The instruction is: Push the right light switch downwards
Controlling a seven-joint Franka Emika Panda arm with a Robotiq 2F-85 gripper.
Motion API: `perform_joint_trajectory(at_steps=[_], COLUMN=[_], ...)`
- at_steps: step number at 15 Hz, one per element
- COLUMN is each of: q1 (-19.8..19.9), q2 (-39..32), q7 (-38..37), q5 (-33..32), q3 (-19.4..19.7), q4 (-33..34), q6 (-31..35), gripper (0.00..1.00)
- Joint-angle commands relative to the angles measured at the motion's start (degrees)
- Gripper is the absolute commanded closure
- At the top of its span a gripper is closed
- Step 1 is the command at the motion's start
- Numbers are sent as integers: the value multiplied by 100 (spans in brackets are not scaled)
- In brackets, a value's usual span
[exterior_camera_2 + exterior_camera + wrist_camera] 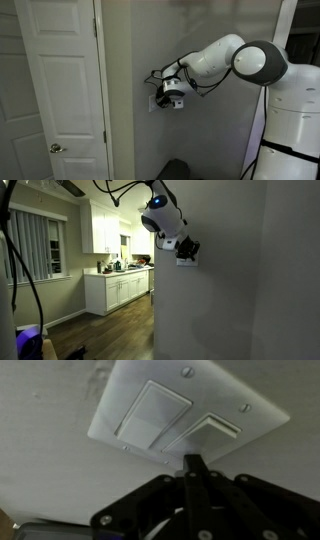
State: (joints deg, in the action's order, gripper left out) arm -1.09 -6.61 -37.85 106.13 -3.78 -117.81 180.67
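Note:
The white wall plate [120, 405] fills the top of the wrist view with two rocker paddles side by side. The right light switch [208, 432] is the paddle nearest my fingers, and the left paddle [150, 410] lies beside it. My gripper [192, 458] is shut and holds nothing, with its joined black fingertips at the near end of the right paddle, at or very near its surface. In both exterior views the gripper [187, 248] [170, 92] is pressed up against the plate [186, 261] [153, 103] on the wall and hides most of it.
The switch wall [130, 140] is plain grey. A white panelled door [50, 90] with a knob stands close beside the plate. Past the wall corner lies a kitchen with white cabinets [118, 288] and a wooden floor. The robot's white base [290, 130] stands near the wall.

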Motion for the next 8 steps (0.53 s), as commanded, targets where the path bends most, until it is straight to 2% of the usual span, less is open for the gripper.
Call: perform_joint_trajectory(at_steps=[1, 8], q1=[-50, -16], q2=[-208, 121], q7=[-36, -69], q5=[176, 48], q3=[54, -22], q4=[184, -280], q6=[0, 95], gripper=[100, 100])
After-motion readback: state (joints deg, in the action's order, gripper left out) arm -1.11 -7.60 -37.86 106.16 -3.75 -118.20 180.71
